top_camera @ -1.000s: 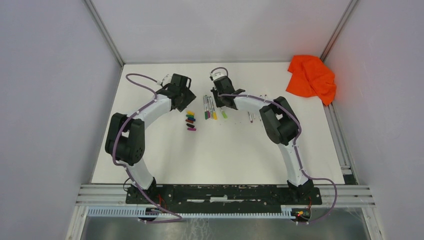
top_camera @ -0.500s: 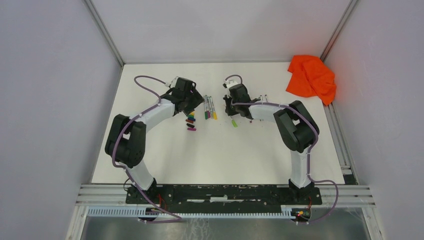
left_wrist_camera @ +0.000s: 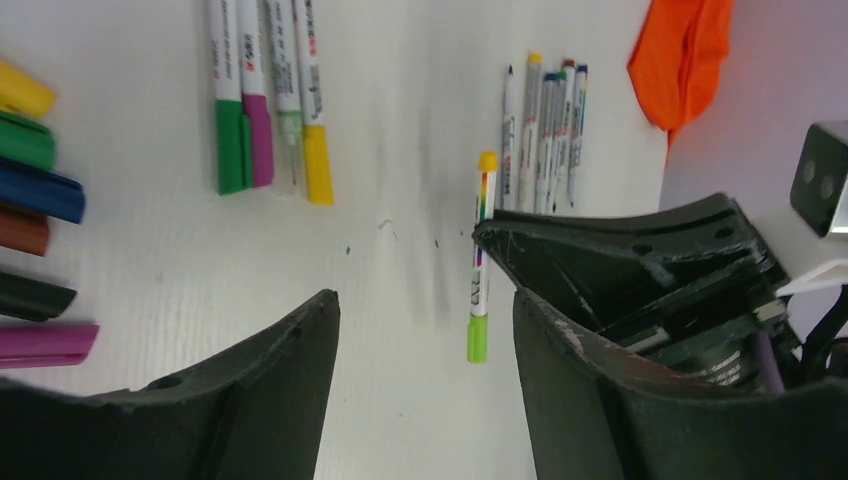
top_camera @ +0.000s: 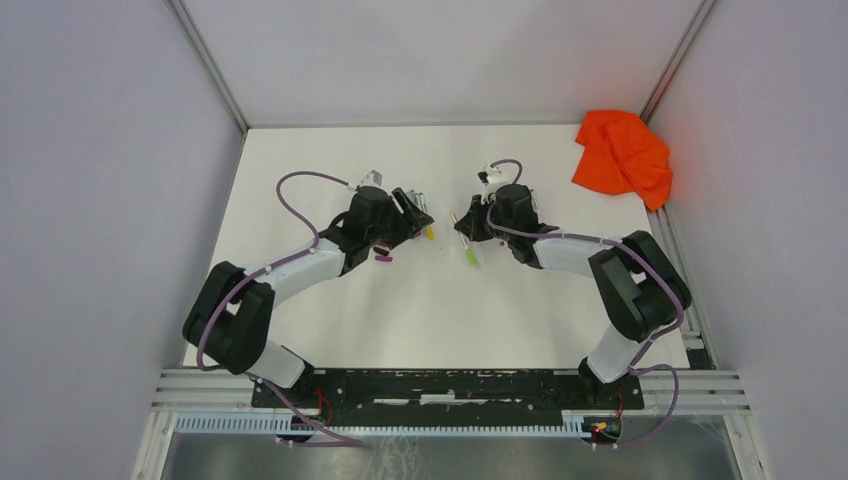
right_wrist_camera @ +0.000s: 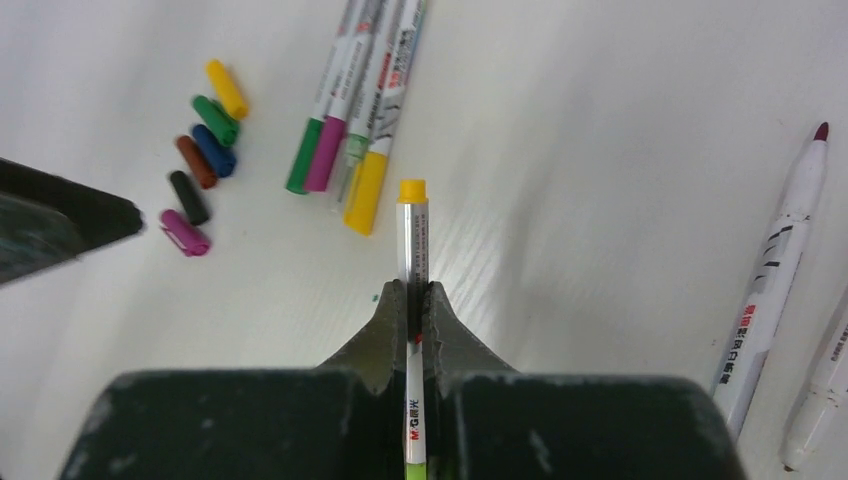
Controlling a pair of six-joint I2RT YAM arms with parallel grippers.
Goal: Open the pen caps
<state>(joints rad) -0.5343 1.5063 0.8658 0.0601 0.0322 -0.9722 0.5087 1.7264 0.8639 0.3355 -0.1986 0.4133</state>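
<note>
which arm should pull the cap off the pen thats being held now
Left. The right pincer is shut on the pen, so it can only hold. The left pincer is open, empty, and the pen's lime cap shows between its fingers.

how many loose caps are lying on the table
6, in one column, far to near: yellow cap, green cap, blue cap, brown cap, black cap, magenta cap. Others may be hidden.
</note>
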